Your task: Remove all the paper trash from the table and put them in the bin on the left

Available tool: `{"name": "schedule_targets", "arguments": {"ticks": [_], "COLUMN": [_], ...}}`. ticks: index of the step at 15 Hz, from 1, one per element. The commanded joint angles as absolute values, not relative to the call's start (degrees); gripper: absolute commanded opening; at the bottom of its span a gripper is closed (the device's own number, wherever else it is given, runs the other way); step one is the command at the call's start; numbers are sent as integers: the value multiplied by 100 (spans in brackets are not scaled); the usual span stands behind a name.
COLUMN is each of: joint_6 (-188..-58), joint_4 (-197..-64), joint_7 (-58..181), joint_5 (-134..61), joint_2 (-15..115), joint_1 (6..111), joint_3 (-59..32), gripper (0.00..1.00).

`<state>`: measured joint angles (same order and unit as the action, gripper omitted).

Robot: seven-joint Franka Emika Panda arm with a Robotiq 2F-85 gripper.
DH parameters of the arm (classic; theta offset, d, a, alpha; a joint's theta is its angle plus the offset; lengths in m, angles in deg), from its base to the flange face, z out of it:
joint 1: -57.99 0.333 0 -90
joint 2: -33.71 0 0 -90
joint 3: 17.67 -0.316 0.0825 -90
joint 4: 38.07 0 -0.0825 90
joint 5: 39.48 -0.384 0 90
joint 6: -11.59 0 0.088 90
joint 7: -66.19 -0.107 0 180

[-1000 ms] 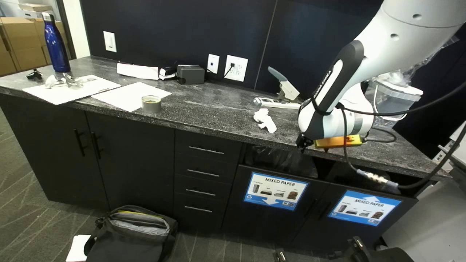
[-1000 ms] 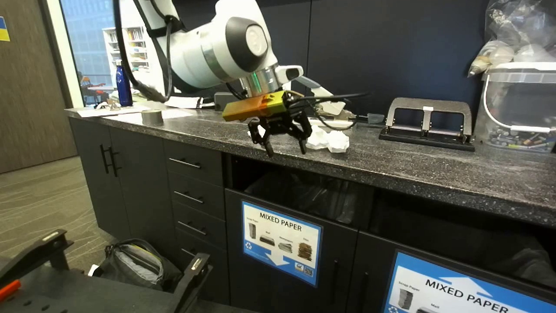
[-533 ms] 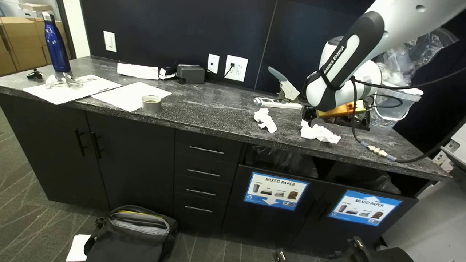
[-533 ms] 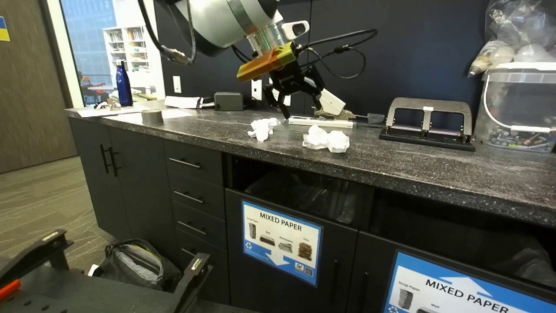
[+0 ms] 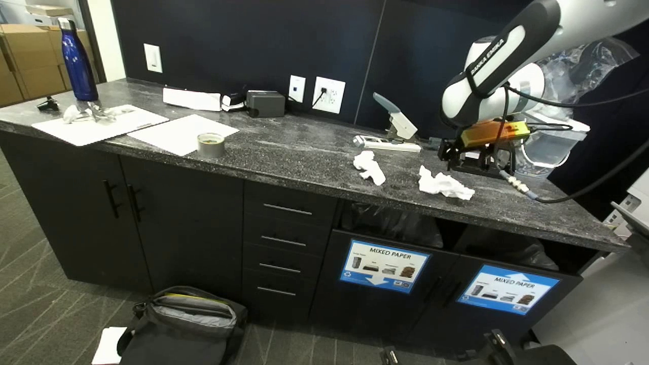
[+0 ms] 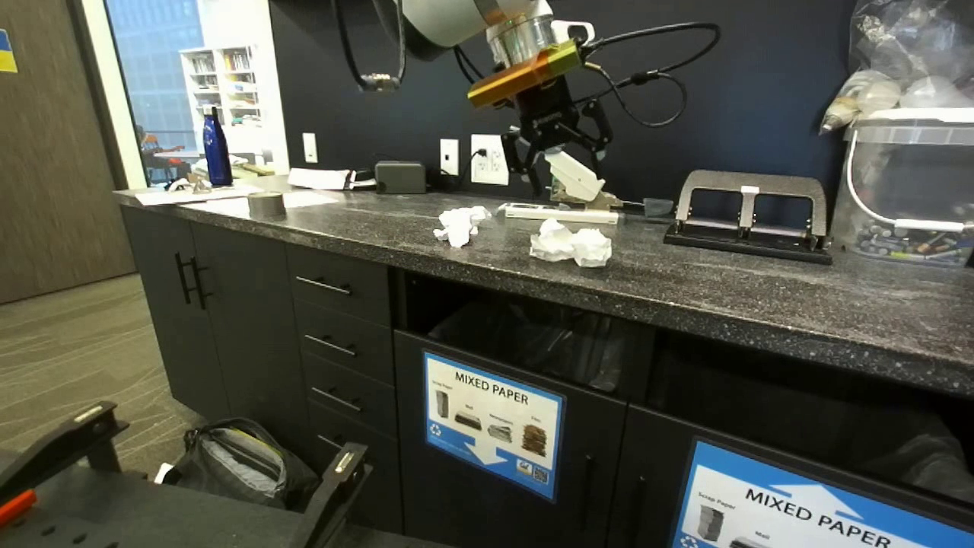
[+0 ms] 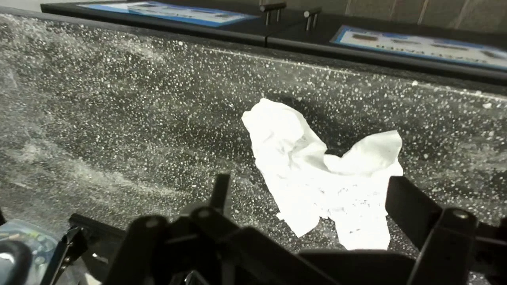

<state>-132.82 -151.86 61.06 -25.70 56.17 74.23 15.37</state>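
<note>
Two crumpled scraps of paper trash lie on the dark speckled table (image 5: 284, 152). The right scrap (image 6: 571, 243) is V-shaped in the wrist view, and the other scrap (image 6: 460, 226) rests to its left. Far left, a crumpled white piece (image 5: 73, 113) sits by a metal clip on a flat sheet. My gripper (image 6: 567, 173) hangs open above the table, behind the right scrap and near the stapler. In the wrist view the right scrap (image 7: 293, 166) shows beyond and between the spread fingers (image 7: 410, 202), not gripped. The left bin (image 5: 375, 309) bears a blue-and-white label; its opening is under the counter edge.
A long stapler (image 6: 563, 215) lies behind the scraps. Right of it are a hole punch (image 6: 746, 242) and a clear bucket (image 6: 913, 198). A tape roll (image 5: 210, 147), flat sheets (image 5: 172, 134) and a blue bottle (image 5: 78, 66) stand left. A second bin (image 5: 487, 319) adjoins.
My gripper has risen from low at the counter's front edge and moved back over the table, rightward in both exterior views. It has stayed open. The scraps have not moved.
</note>
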Motion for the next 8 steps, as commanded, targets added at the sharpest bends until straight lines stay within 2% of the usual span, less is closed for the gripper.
{"name": "schedule_targets", "arguments": {"ticks": [1,4,8], "joint_6": [-12555,-12133,-11969], "joint_4": [-14777,-14367,-13950], "joint_7": [7452,8668,9505], "joint_5": [-3028,-3527,-3275], "joint_2": [5368,5679,6257], "joint_1": [5948,5085,4555], "joint_3": [92,-663,-955], "gripper": [100,100,100]}}
